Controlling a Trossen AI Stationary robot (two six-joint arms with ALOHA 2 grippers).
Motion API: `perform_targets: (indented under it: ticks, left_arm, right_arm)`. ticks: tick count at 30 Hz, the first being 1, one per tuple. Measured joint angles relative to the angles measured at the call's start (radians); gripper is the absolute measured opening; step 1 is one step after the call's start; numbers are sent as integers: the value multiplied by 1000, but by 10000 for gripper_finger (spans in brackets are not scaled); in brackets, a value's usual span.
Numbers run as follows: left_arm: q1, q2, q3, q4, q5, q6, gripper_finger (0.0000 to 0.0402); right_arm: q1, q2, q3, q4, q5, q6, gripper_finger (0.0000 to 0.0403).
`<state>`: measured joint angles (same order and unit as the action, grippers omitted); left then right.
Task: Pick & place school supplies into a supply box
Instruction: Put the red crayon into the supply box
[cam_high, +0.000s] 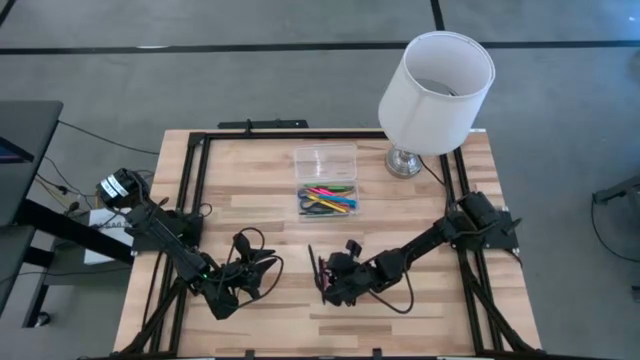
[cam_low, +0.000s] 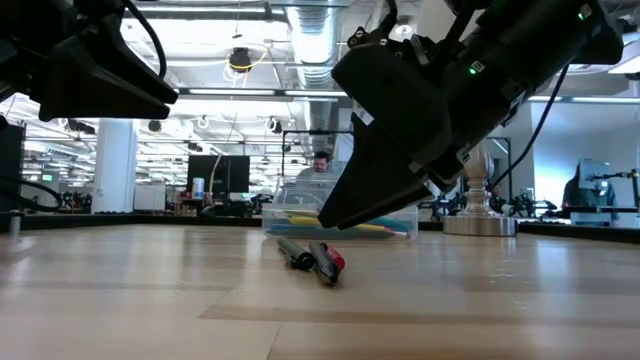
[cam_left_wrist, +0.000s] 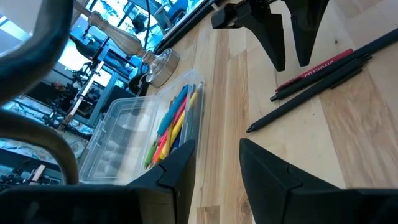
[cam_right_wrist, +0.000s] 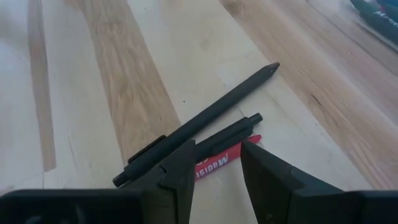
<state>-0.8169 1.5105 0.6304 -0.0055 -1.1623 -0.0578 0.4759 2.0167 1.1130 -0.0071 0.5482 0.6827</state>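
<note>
Two black pens (cam_right_wrist: 205, 115) (cam_right_wrist: 231, 132) and a red-labelled marker (cam_right_wrist: 214, 163) lie side by side on the wooden table (cam_high: 250, 190), near its front middle. My right gripper (cam_right_wrist: 217, 149) hangs open just above them, a finger on either side of the marker, touching nothing. In the low view its fingertips (cam_low: 328, 220) are clear of the pens (cam_low: 310, 256). The clear supply box (cam_high: 328, 198) sits farther back with several coloured pens inside and its lid (cam_high: 325, 160) laid open behind. My left gripper (cam_left_wrist: 217, 146) waits open at the front left (cam_high: 262, 268).
A lamp with a large white shade (cam_high: 435, 95) stands on its metal base (cam_high: 403, 162) at the back right, close to the box. A black frame rail (cam_high: 195, 180) runs along the table's edges. Bare wood lies between the pens and the box.
</note>
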Motion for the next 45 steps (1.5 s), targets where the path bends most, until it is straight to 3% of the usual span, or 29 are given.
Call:
perform_targets:
  ticks: [11,29,45]
  left_arm:
    - [0,0,0,0,5,0,119]
    - [0,0,0,-6,7,-7,119]
    - [0,0,0,-5,7,-7,119]
  right_arm:
    - [0,1,0,0,-23,-9,120]
    - [12,1,-33,46,56,-12,120]
    - [29,1,-54,106,55,-13,120]
